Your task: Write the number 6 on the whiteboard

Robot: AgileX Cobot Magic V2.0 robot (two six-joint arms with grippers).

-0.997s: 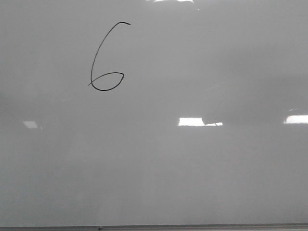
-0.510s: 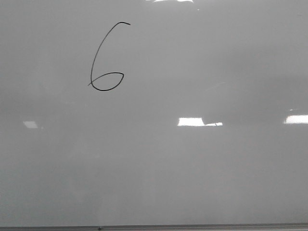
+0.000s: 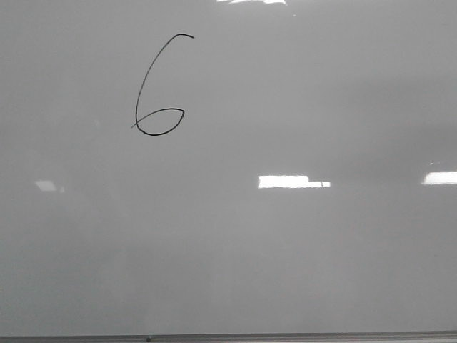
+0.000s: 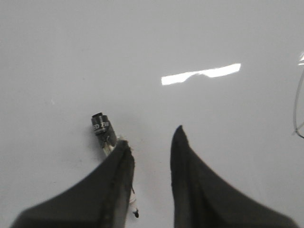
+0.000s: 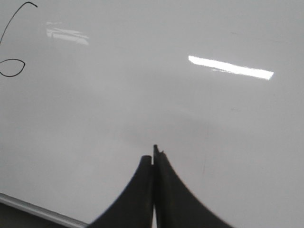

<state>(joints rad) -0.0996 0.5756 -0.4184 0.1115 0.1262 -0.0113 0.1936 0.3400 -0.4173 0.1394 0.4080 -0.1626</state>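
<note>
The number 6 [image 3: 158,134] is a thin black line at the upper left of the whiteboard [image 3: 285,250]; it also shows in the right wrist view [image 5: 23,66]. No gripper is in the front view. My left gripper [image 4: 152,137] is open and empty above the board. A marker [image 4: 100,129] with a black end lies on the board, partly hidden behind one finger [image 4: 109,185], its dark tip showing between the fingers. My right gripper [image 5: 154,154] is shut and empty over bare board.
The board's thin dark edge strip [image 3: 285,336] runs along the near side and shows in the right wrist view [image 5: 33,209]. Bright light glares [image 3: 293,181] lie on the board. A thin curved line [image 4: 296,104] shows at the edge of the left wrist view.
The 6 stays the same. The light glare near the middle of the board has shifted slightly left.
</note>
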